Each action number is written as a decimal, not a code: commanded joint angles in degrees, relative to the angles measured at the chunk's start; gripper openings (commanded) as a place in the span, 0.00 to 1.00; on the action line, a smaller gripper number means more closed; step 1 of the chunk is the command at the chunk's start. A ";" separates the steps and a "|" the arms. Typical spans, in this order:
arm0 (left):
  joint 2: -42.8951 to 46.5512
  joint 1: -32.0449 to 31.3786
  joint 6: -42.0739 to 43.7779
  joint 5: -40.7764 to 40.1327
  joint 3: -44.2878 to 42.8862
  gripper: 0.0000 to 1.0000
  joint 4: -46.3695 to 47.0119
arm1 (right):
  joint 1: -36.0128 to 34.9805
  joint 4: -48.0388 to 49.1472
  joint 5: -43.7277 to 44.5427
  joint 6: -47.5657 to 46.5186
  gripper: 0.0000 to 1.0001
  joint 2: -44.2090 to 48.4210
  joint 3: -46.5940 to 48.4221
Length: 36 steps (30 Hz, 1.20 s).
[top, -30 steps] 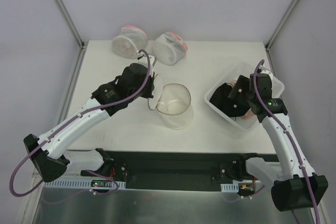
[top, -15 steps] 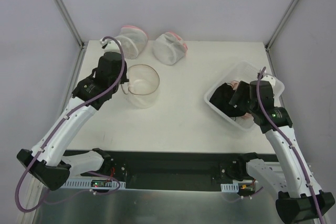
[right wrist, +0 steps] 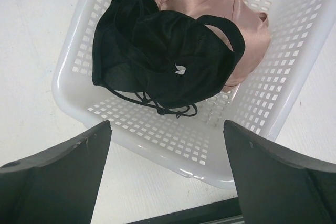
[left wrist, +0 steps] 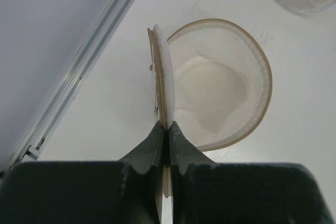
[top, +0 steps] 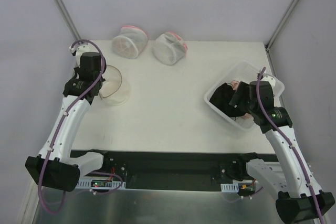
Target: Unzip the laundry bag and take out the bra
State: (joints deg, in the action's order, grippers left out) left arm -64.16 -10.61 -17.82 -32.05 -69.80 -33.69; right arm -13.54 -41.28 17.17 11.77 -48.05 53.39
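The laundry bag (top: 112, 85) is a white mesh pouch with a tan rim, near the table's left edge. It is unzipped and its inside (left wrist: 220, 87) looks empty. My left gripper (top: 97, 88) is shut on the bag's tan-edged flap (left wrist: 163, 77), which stands on edge between the fingers. A black bra (right wrist: 163, 61) lies in the white perforated basket (right wrist: 173, 145) on top of a pink bra (right wrist: 210, 3). My right gripper (right wrist: 165, 127) is open and empty, held above the basket's near rim. In the top view it (top: 239, 103) is over the black bra (top: 221, 95).
Two white mesh pouches with pink-red trim, one (top: 128, 41) and the other (top: 169, 47), sit at the table's back edge. The basket (top: 231, 72) stands at the right side. A metal frame rail (left wrist: 89, 72) runs along the table's left edge, close to the left gripper.
My left gripper has carried the open laundry bag from the table's middle to the left edge. My right gripper drew back a little from the basket, then stayed still.
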 commanded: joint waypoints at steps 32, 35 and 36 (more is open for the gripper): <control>6.42 -12.32 -2.65 28.36 5.98 0.99 0.73 | -3.59 -3.63 -0.03 -0.69 0.98 -5.39 5.24; 6.07 -12.77 -3.36 30.38 8.36 0.99 2.22 | -4.12 -4.07 1.11 -0.61 0.98 -5.65 4.98; 5.28 -12.85 -3.62 30.82 8.80 0.99 2.84 | -4.04 -3.99 1.29 -0.61 0.98 -5.91 4.89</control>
State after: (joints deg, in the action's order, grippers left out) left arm -57.76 -22.57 -19.27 -4.32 -62.98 -33.39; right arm -17.04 -44.42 16.97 10.96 -53.47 56.95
